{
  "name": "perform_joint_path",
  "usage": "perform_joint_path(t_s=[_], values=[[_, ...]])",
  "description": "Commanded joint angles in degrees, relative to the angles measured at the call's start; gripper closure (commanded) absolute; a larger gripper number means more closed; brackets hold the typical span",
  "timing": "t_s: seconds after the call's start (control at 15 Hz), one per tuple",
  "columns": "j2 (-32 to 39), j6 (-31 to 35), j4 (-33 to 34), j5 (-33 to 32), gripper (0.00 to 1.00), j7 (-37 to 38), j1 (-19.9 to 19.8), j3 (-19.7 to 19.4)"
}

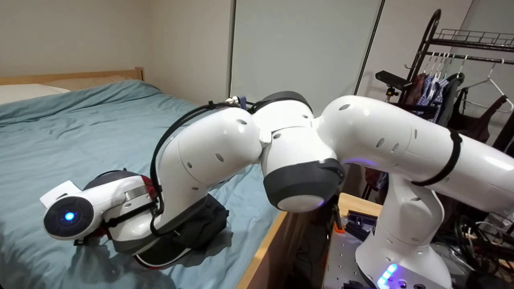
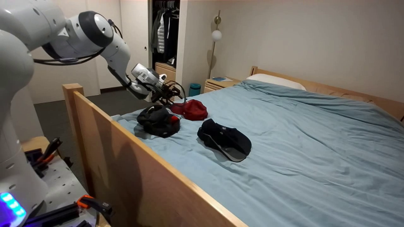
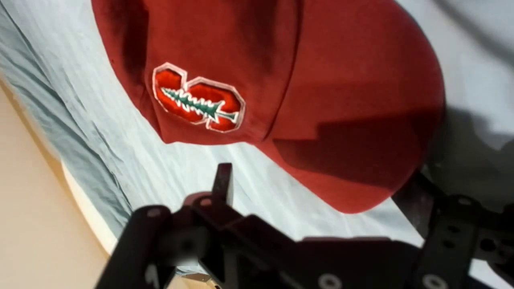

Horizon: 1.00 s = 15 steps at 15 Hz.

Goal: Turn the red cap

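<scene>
In an exterior view, three caps are seen on one blue bedsheet [image 2: 300, 151]: one red cap [image 2: 196, 110], one red-spotted black cap [image 2: 157, 123] and one grey-edged black cap [image 2: 225, 140]. The red cap is laid near the red-spotted one, with the gripper [image 3: 320, 180] poised near its brim [image 3: 361, 100]. One robot arm [image 1: 217, 148] is extended over the bedsheet in both exterior views. The two fingers [image 3: 223, 184] of the gripper are spread wide apart and nothing is held; in the wrist view the lower edge of the brim is framed between them, though whether it is touched by the nearer finger cannot be told. A dark shadow [image 3: 353, 148] is cast across the lower part of the brim. The crown [image 3: 225, 36] is cropped at the upper edge of that view and is marked with one emblem [image 3: 198, 98]: one green tree laid over one red letter, outlined in white. Also included are one wooden footboard [image 2: 135, 176], one white pillow [image 2: 277, 81], one globe lamp [image 2: 216, 35], one teal cylinder [image 2: 194, 90] and two orange-and-black clamps [image 2: 99, 205] beside the arm's base [image 2: 22, 179].
</scene>
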Motion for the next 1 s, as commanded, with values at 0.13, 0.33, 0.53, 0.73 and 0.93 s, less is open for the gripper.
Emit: perform_joint_path(t_s=[0.13, 0.33, 0.53, 0.73, 0.93], values=[[0.72, -0.10, 0.73, 0.42, 0.40, 0.76, 0.11, -0.41], [-2.86, 2.03, -2.72, 1.55, 0.59, -3.01, -1.47, 3.08], [-7.07, 13.86, -6.44, 0.45, 0.78, -9.18, -5.77, 7.97], [-11.11, 21.07, -10.26, -0.08, 0.94, -19.15, -11.46, 15.59], [-15.72, 18.18, -15.78, 0.30, 0.99, -31.31, -19.41, 27.74]])
